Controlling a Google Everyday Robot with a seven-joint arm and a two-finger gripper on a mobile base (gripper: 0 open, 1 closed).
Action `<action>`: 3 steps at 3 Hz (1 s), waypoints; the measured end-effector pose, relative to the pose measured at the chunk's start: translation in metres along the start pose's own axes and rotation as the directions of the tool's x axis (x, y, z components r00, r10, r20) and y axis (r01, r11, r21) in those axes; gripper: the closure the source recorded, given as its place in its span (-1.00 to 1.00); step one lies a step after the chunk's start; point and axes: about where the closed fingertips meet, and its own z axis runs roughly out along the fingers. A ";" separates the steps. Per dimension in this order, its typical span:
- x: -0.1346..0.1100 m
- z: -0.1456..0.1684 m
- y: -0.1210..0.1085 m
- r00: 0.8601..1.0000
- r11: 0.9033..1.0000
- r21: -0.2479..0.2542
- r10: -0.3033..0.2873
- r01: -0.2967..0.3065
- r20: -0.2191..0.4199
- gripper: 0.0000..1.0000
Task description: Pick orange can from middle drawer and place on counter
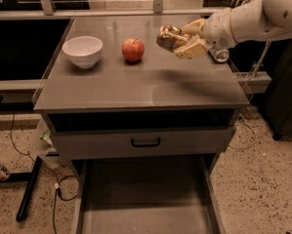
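Observation:
My gripper (pixel 180 39) is shut on the orange can (pixel 168 37), a shiny golden-brown crinkled can. It holds the can tilted on its side above the right half of the counter (pixel 135 84), clear of the surface. The white arm comes in from the upper right. The middle drawer (pixel 143 199) stands pulled out at the bottom, its grey floor bare.
A white bowl (pixel 82 51) and a red apple (pixel 133 49) stand on the counter's left and middle. A blue-and-silver soda can (pixel 219 55) lies at the right edge behind the arm. A closed drawer front with a black handle (pixel 145 142) is below the counter. Cables lie on the floor at left.

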 end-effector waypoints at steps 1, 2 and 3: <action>0.015 0.000 0.020 0.999 1.000 -0.005 0.011 -0.011 -0.037 1.00; 0.033 0.009 0.034 0.996 0.999 -0.025 0.028 -0.030 -0.082 1.00; 0.044 0.021 0.043 0.993 0.997 -0.059 0.036 -0.042 -0.108 1.00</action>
